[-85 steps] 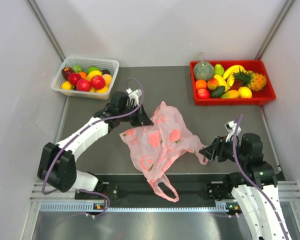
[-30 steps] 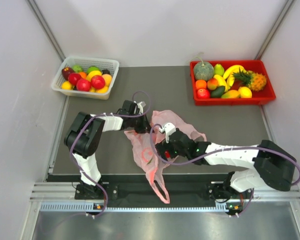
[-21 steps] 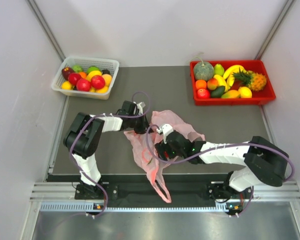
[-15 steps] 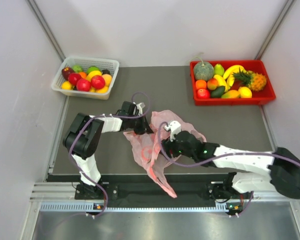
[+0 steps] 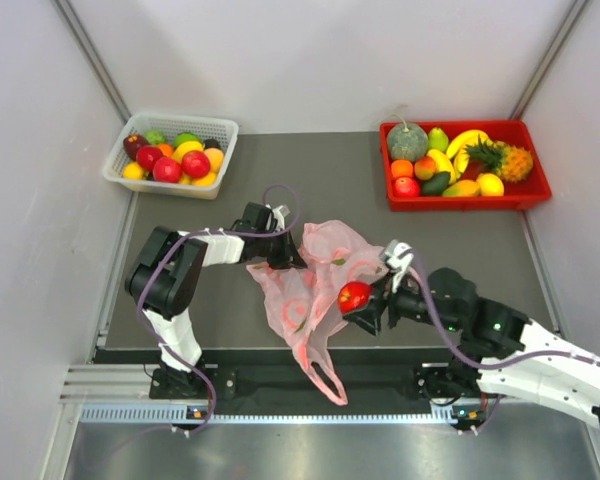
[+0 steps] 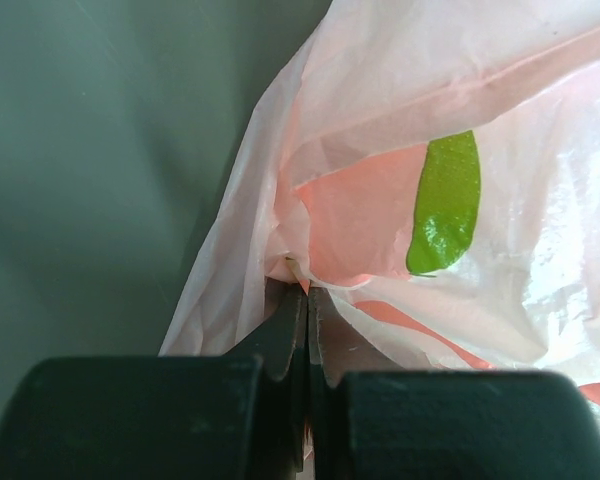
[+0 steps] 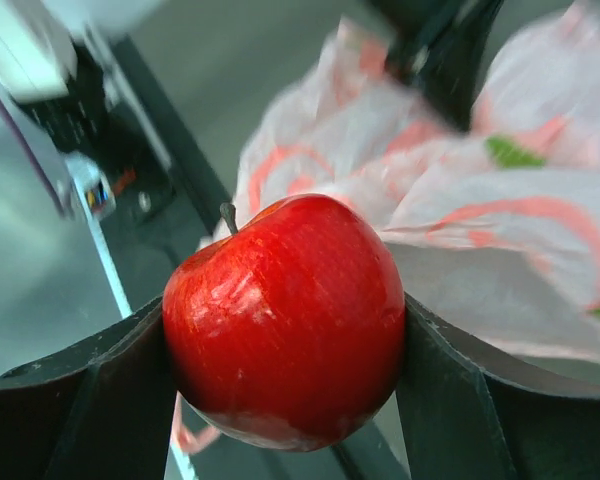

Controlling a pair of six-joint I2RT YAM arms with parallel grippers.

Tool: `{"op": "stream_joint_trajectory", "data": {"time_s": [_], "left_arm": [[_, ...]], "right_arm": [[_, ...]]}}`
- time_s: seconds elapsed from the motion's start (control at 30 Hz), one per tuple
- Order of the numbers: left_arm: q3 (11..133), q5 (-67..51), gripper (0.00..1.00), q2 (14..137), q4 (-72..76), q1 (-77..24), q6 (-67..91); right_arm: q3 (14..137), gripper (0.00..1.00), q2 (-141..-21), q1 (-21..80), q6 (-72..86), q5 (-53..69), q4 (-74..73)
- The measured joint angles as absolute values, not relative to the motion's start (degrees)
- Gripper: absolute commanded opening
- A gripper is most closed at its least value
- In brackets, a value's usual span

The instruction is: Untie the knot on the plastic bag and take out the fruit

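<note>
One shiny red apple (image 7: 285, 310) is held by the right end effector (image 5: 365, 308), which squeezes it from both sides. The apple hangs just off the 4 o'clock edge of the thin pink plastic bag (image 5: 305, 290), above the dark grey counter (image 5: 440, 240). The bag lies crumpled in the middle of the counter, and one handle loop (image 5: 325, 375) dangles over the counter's edge at 6 o'clock. I cannot see a knot, and the bag's top looks loose, so I think the untying is done.

The left end effector (image 6: 307, 300) is at the bag's 10 o'clock edge. It is pressed tight together with a fold of pink film caught inside, so it holds the bag in place. A green patch (image 6: 445, 200) shows on the film. It is not a fruit, just a printed picture.

The step now is taking fruit out, and this apple looks free of the bag. Next it needs a place to go. A white mesh basket (image 5: 227, 138) of fruit sits at 11 o'clock and a red plastic tray (image 5: 470, 203) of fruit at 1 o'clock. I cannot tell which is meant. The right arm should move away without dragging the film, set the apple down softly, then let go.
</note>
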State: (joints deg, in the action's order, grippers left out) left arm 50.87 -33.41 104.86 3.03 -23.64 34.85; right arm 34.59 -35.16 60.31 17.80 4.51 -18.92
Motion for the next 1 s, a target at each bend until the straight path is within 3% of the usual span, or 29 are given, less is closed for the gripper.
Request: {"op": "stream_joint_trajectory", "data": {"time_s": [0.2, 0.33, 0.53, 0.8, 0.87, 0.9, 0.97, 1.0], "left_arm": [[50.6, -33.6, 0.0, 104.8, 3.2, -23.6, 34.9], [50.2, -33.6, 0.0, 104.4, 3.1, -23.6, 34.9], [49.9, -33.1, 0.0, 103.4, 2.3, -23.5, 34.8], [49.8, -33.1, 0.0, 101.5, 1.9, -23.5, 34.9], [49.8, -33.2, 0.0, 101.3, 1.9, -23.5, 34.9], [49.8, -33.2, 0.0, 101.2, 1.9, -23.5, 34.9], [49.8, -33.2, 0.0, 101.1, 1.9, -23.5, 34.8], [49.8, -33.3, 0.0, 101.1, 2.0, -23.5, 34.8]], "right_arm": [[42.5, 0.0, -32.6, 58.2, 15.7, -13.9, -17.1], [54.0, 0.0, -46.9, 42.7, 15.9, -20.4, -15.9], [62.4, 0.0, -69.8, 14.2, 21.2, -18.5, -15.8], [79.6, 0.01, -95.9, -4.0, 28.7, -14.6, -16.3], [84.4, 0.11, -101.5, -6.0, 28.9, -14.1, -17.2], [86.7, 0.3, -104.1, -6.5, 29.0, -13.7, -17.5], [91.0, 0.48, -108.7, -6.8, 29.1, -12.7, -19.0], [92.8, 0.65, -110.7, -6.9, 29.1, -12.0, -19.8]]}}
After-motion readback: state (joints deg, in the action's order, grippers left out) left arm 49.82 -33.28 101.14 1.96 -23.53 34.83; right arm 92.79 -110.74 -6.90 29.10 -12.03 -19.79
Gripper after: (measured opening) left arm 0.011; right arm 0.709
